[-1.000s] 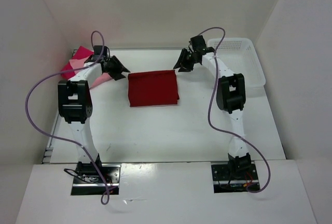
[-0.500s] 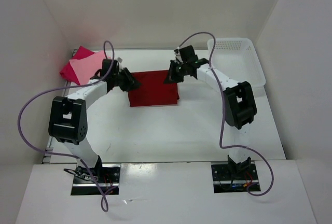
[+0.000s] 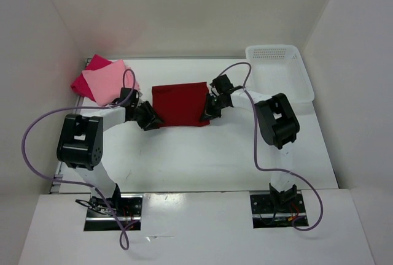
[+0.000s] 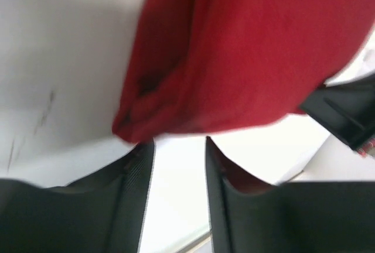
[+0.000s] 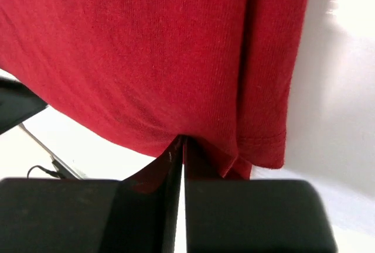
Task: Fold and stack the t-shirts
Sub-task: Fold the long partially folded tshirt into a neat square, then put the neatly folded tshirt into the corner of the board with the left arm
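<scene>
Dark red shirt point(image 3: 178, 102) folded, flat, mid-table. I read right gripper point(image 5: 183, 144) as pinched tight on its near-right hem. Left gripper point(image 4: 179, 147) at near-left corner, jaws partly apart, cloth corner right at fingertips, not clamped. Pale pink shirt point(image 3: 109, 80) lies on crimson-pink shirt point(image 3: 83, 83), far-left corner, apart from both arms. White basket point(image 3: 279, 69) far right.

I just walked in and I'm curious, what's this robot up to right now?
Two robot arms are working on a folded dark red shirt lying between them. The right hand is shut on its near right edge; the left hand is open at the near left corner, not gripping. A pale pink shirt lies on a crimson-pink shirt at the far left; a white basket sits far right.
</scene>
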